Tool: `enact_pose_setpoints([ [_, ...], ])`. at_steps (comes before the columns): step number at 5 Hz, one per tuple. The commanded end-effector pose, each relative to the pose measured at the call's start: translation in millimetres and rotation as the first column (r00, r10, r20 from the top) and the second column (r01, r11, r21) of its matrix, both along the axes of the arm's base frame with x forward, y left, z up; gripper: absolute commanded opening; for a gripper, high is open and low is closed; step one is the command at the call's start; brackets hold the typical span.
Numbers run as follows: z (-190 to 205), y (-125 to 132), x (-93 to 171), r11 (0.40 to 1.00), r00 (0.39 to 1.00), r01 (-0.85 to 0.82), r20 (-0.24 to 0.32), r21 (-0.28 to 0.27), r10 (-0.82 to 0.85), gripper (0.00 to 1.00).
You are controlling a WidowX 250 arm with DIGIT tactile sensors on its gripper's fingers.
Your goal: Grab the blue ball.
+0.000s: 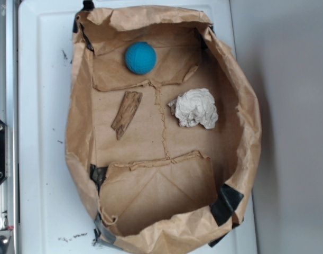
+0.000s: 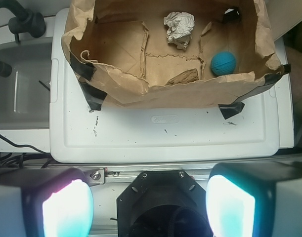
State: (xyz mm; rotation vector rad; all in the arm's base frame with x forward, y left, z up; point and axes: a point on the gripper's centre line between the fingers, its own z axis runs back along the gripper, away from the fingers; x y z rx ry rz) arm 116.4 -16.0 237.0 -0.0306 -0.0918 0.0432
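Container: an open brown paper bag [image 1: 246,121] with crumpled walls, patched with black tape [image 1: 227,203] at its corners.
Surface: a white plastic lid [image 1: 45,106] beneath the bag.
Inside, centre-right: a crumpled white paper wad [image 1: 194,108].
Inside, centre-left: a small brown wood piece [image 1: 126,113], well apart from the wad.

Overhead exterior; wrist oblique, farther back

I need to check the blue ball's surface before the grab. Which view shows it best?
The exterior view: the blue ball is large, seen from above and unobstructed, with its ribbing faintly visible. The wrist view shows it smaller and farther off, inside the paper bag.
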Motion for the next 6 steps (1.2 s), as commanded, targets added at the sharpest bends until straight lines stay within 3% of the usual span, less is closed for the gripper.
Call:
enact_pose_setpoints([
  [1,0,0,0,1.0,1.0,0.0,0.0,0.0,0.0,1.0],
  [2,-7,-3,2,1.0,1.0,-0.006,-0.013,-0.02,0.005,1.0],
  [3,-25,4,24,0.998,0.998,-0.054,-0.014,-0.037,0.054,1.0],
  [4,-43,13,40,0.998,0.997,-0.069,-0.035,-0.009,0.068,1.0],
  [6,-51,24,84,0.993,0.989,-0.118,-0.095,-0.008,0.116,1.0],
])
